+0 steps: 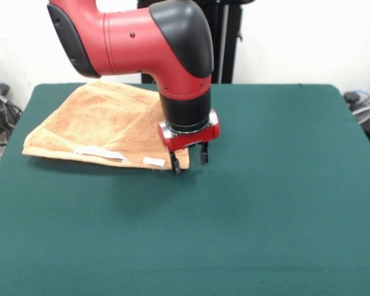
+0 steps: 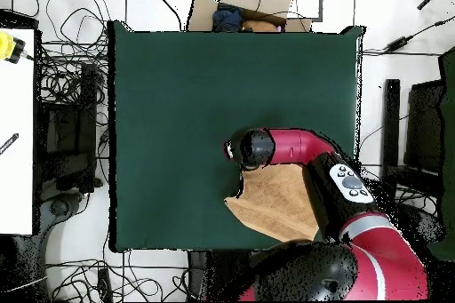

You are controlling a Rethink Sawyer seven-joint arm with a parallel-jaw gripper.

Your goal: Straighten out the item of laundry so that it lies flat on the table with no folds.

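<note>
The orange-tan towel (image 1: 98, 123) lies folded over on itself at the far left of the dark green table (image 1: 265, 203), with a diagonal fold and white labels (image 1: 102, 152) along its near hem. My gripper (image 1: 189, 161) hangs just above the table at the towel's near right corner. Its fingers stand apart, open, and the left fingertip (image 1: 175, 168) is at the corner's edge. In the overhead view the towel (image 2: 275, 202) lies near the table's (image 2: 178, 95) bottom right edge, partly covered by my arm (image 2: 293, 148), which hides the gripper.
A black stand (image 1: 225, 37) rises behind the table. In the overhead view a cardboard box (image 2: 244, 2) sits beyond the far edge, cables (image 2: 71, 77) lie on the floor at the left, and a white surface (image 2: 16, 131) stands at the far left.
</note>
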